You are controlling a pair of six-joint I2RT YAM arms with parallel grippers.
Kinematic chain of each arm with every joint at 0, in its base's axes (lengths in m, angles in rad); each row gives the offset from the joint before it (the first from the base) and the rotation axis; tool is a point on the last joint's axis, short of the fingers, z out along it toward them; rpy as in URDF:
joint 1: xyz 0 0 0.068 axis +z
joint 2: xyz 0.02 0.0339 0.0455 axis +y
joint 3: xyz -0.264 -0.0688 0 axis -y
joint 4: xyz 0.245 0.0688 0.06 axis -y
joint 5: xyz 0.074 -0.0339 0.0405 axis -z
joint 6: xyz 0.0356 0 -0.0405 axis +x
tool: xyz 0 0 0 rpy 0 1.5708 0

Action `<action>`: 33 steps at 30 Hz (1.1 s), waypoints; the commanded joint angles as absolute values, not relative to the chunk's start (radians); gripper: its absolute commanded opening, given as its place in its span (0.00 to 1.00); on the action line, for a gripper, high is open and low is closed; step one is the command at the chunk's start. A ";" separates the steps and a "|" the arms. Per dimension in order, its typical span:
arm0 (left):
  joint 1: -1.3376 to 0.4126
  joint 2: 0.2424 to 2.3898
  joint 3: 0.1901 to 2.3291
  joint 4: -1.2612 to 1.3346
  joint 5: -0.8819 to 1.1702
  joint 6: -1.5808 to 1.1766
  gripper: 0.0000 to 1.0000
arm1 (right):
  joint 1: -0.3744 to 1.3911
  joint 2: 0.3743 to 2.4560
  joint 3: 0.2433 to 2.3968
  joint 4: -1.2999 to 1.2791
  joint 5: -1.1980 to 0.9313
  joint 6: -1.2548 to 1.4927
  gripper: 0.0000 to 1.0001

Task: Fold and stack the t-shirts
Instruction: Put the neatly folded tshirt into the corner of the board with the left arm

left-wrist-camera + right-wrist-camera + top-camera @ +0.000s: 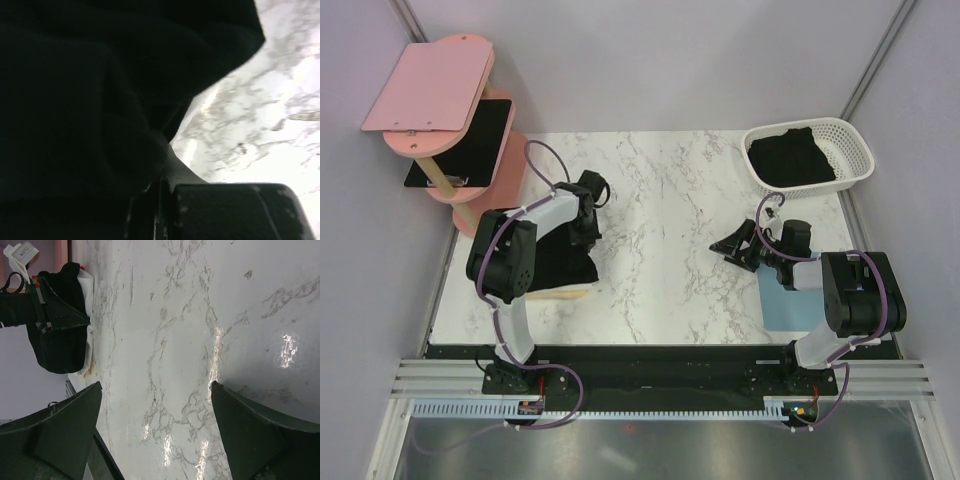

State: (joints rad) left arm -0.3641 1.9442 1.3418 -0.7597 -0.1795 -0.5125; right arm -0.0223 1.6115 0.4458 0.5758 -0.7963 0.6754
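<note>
A folded black t-shirt (pixel 560 268) lies at the table's left side under my left arm. My left gripper (pixel 588 232) sits at its far right corner. In the left wrist view the dark t-shirt (pixel 75 100) fills most of the frame, and a fold of it runs into the left gripper (pixel 162 165), whose jaws are shut on the cloth. More black t-shirts (pixel 788 160) lie bunched in the white basket (pixel 855 150) at the back right. My right gripper (pixel 735 247) hovers open over bare marble right of centre. Nothing is between its fingers (pixel 65 425), and the folded t-shirt (pixel 57 347) shows far off.
Pale folded cloths lie under the folded shirt. A pale blue mat (pixel 782 305) lies beneath my right arm. A pink two-tier shelf (pixel 430 90) stands at the back left with a glossy black rectangle (pixel 470 140) on its lower tier. Grey walls close in both sides.
</note>
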 commanded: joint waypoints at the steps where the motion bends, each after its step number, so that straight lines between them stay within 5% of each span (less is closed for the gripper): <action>1: -0.290 1.875 1.247 -0.819 -0.242 -0.540 0.02 | -0.021 1.634 0.449 0.545 -0.779 0.640 0.98; 12: -0.132 1.741 1.079 -0.862 -0.293 -0.552 0.02 | -0.021 1.638 0.442 0.564 -0.784 0.652 0.98; 20: -0.055 1.729 1.095 -1.017 -0.508 -0.569 0.02 | -0.009 1.646 0.446 0.578 -0.799 0.663 0.98; 28: -0.051 1.640 1.098 -0.973 -0.421 -0.509 0.04 | -0.006 1.632 0.430 0.586 -0.792 0.664 0.98; 29: -0.054 1.625 1.101 -0.960 -0.407 -0.506 0.12 | -0.006 1.628 0.428 0.583 -0.788 0.661 0.98; 30: -0.058 1.596 1.101 -0.950 -0.390 -0.502 0.41 | -0.006 1.621 0.429 0.572 -0.782 0.655 0.98; 33: -0.097 1.536 1.115 -0.931 -0.388 -0.500 0.85 | -0.006 1.609 0.446 0.543 -0.773 0.644 0.98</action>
